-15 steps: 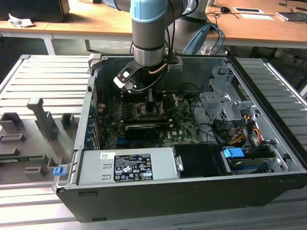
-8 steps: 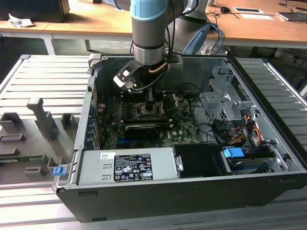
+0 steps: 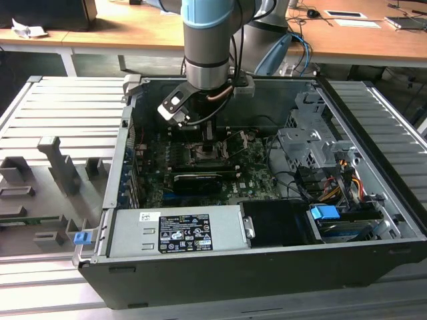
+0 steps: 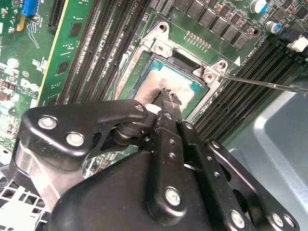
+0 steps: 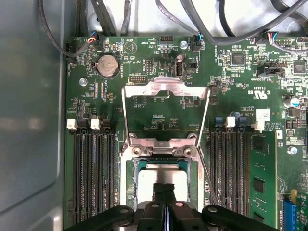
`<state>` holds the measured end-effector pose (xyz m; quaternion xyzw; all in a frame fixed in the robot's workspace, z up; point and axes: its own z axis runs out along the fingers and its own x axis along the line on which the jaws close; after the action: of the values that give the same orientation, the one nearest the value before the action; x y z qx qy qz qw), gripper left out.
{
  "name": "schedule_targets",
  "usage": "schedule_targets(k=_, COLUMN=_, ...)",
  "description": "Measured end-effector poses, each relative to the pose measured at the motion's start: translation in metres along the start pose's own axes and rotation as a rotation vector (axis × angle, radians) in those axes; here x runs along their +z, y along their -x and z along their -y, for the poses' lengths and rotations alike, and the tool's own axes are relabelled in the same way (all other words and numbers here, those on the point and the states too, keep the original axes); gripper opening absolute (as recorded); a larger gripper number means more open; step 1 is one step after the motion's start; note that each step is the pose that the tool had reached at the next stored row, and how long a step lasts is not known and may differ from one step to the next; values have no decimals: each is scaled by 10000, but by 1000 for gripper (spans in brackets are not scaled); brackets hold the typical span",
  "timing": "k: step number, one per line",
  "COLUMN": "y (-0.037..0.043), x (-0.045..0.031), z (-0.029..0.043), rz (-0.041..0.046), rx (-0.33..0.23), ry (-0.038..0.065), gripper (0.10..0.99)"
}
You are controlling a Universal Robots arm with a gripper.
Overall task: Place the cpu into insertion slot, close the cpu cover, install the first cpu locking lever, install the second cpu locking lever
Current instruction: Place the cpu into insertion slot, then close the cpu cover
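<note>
The cpu (image 5: 161, 174), a flat square chip with a dull silver face, lies in the insertion slot (image 5: 192, 174) on the green board. In the second wrist view the cpu (image 4: 179, 81) shows the same way. The cpu cover (image 5: 166, 89), a thin silver frame, stands open beyond the slot's hinge bracket. One thin wire locking lever (image 4: 264, 83) sticks out free beside the slot. My gripper (image 5: 164, 187) is shut, its serrated fingertips (image 4: 169, 96) at the cpu's face with nothing between them. In the exterior view the gripper (image 3: 208, 145) reaches down into the open computer case.
Black memory slots (image 5: 94, 173) flank the insertion slot on both sides. Cables (image 5: 192, 19) run along the board's far edge. A grey power supply (image 3: 177, 230) and a drive cage (image 3: 313, 143) stand inside the case (image 3: 373, 133). The case wall (image 5: 33, 120) is close by.
</note>
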<state>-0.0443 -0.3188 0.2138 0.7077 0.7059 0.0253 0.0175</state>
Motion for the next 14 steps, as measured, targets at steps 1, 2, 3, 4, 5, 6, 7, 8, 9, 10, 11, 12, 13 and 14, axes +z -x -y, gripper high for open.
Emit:
schedule_targets(k=1, y=0, x=-1, z=0, rz=0, rx=1, ry=0, gripper=106)
schedule_targets(k=2, y=0, x=-3, z=0, rz=1, rx=1, ry=0, gripper=106)
schedule_targets(k=3, y=0, x=-4, z=0, rz=1, rx=2, ry=0, gripper=106)
schedule_targets(k=4, y=0, x=-5, z=0, rz=5, rx=3, ry=0, gripper=106)
schedule_targets(k=5, y=0, x=-10, z=-1, rz=17, rx=2, ry=-2, gripper=106)
schedule_targets(k=6, y=0, x=-11, z=-1, rz=17, rx=3, ry=0, gripper=106)
schedule_targets(k=7, y=0, x=-11, z=-1, rz=16, rx=3, ry=1, gripper=106)
schedule_targets(k=8, y=0, x=-11, z=-1, rz=15, rx=5, ry=1, gripper=106)
schedule_targets(k=9, y=0, x=-12, z=-1, rz=16, rx=6, ry=0, gripper=106)
schedule_targets(k=10, y=0, x=-14, z=-1, rz=18, rx=7, ry=0, gripper=106)
schedule_targets(k=11, y=0, x=-15, z=-1, rz=18, rx=7, ry=0, gripper=106)
schedule_targets(k=12, y=0, x=-17, z=-1, rz=18, rx=9, ry=0, gripper=106)
schedule_targets(k=13, y=0, x=-17, z=-1, rz=17, rx=9, ry=0, gripper=106)
schedule_targets(k=14, y=0, x=-17, z=-1, rz=19, rx=11, ry=1, gripper=106)
